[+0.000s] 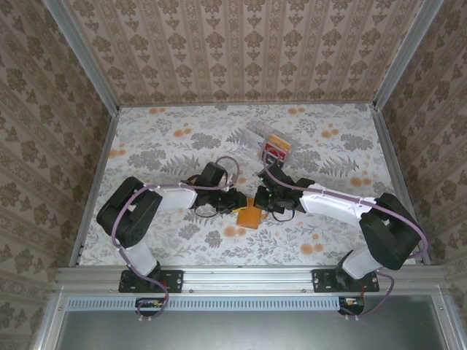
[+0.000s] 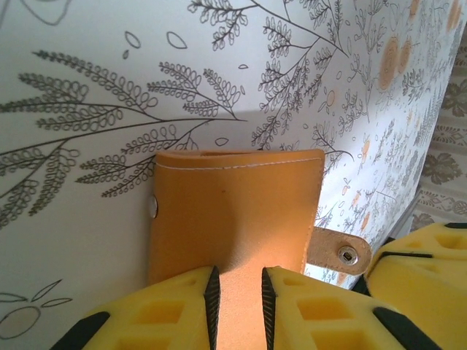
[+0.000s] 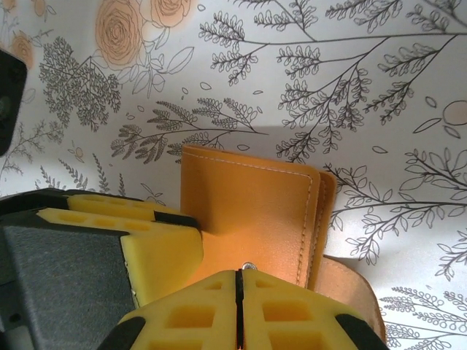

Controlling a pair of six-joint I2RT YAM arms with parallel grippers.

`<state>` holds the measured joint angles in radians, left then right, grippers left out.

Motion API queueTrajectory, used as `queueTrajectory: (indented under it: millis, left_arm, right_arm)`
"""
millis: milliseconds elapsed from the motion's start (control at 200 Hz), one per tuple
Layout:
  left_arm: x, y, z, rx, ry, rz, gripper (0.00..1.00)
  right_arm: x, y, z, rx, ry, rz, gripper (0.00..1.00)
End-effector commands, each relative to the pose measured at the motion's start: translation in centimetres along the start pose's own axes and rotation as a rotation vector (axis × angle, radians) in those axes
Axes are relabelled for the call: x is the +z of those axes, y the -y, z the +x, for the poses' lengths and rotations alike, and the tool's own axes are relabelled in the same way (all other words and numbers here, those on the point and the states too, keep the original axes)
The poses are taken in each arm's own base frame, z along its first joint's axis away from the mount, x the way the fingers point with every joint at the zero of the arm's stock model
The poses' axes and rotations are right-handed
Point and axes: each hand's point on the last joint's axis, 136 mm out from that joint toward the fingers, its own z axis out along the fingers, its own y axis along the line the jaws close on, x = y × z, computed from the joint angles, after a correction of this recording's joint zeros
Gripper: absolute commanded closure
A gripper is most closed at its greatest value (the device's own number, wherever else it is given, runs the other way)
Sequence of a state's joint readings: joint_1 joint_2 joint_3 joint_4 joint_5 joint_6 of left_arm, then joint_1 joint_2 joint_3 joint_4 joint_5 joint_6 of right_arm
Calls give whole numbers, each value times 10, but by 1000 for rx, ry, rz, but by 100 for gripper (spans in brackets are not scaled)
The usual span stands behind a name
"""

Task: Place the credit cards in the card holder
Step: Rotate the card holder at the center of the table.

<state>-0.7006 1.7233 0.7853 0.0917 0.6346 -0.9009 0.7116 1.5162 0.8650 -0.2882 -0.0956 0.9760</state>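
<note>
The card holder (image 1: 249, 216), an orange-tan folded wallet, lies flat on the flowered table between my two grippers. In the left wrist view its cover (image 2: 233, 211) runs up between the pads of my left gripper (image 2: 237, 284), which stand narrowly apart over the leather. Its strap tab (image 2: 343, 251) with a snap sticks out free to the right. My right gripper (image 3: 238, 271) is shut, pads together, with its tips held above the table close by the card holder (image 3: 255, 204). Red and orange credit cards (image 1: 276, 149) lie further back in a clear box.
The clear plastic box (image 1: 264, 136) stands behind the grippers at mid table. A metal frame and patterned walls (image 1: 58, 146) close off the table on the left, back and right. My left finger (image 3: 157, 244) sits close beside the right gripper's tips.
</note>
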Motion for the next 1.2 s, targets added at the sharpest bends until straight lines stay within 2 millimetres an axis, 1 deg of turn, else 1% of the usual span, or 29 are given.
queueTrajectory:
  millis: [0,110,165,245,345,470,625,740,885,950,1070,1190]
  left_arm:
    - [0,-5,3,10,-10,-42,74]
    - [-5,-2,2,20,9,-45,74]
    - [-9,-1,2,31,26,-48,72]
    - [-18,1,1,49,61,-60,67]
    - [-25,-3,0,64,96,-90,60]
    - [-25,-7,1,77,76,-126,53]
    - [-21,-18,4,66,46,-175,53]
    - [-14,-19,6,65,10,-162,53]
    - [-6,-14,10,80,-27,-141,55]
    - [-3,-15,11,84,-33,-147,57]
    - [1,-18,12,79,-43,-155,59]
    - [4,-26,13,65,-51,-183,62]
  right_arm:
    - [11,0,6,5,-48,29,91]
    - [27,16,16,-2,-100,101,92]
    - [27,26,16,-33,-107,161,92]
    - [25,41,15,-95,-119,245,91]
    - [33,51,20,-137,-166,266,92]
    - [40,37,23,-229,-193,172,90]
    - [38,23,15,-337,-193,143,89]
    - [34,16,11,-346,-184,126,89]
    - [33,18,11,-309,-178,133,88]
    - [32,17,11,-296,-173,131,88]
    - [24,6,8,-270,-156,92,85]
    - [2,0,-1,-259,-108,97,81]
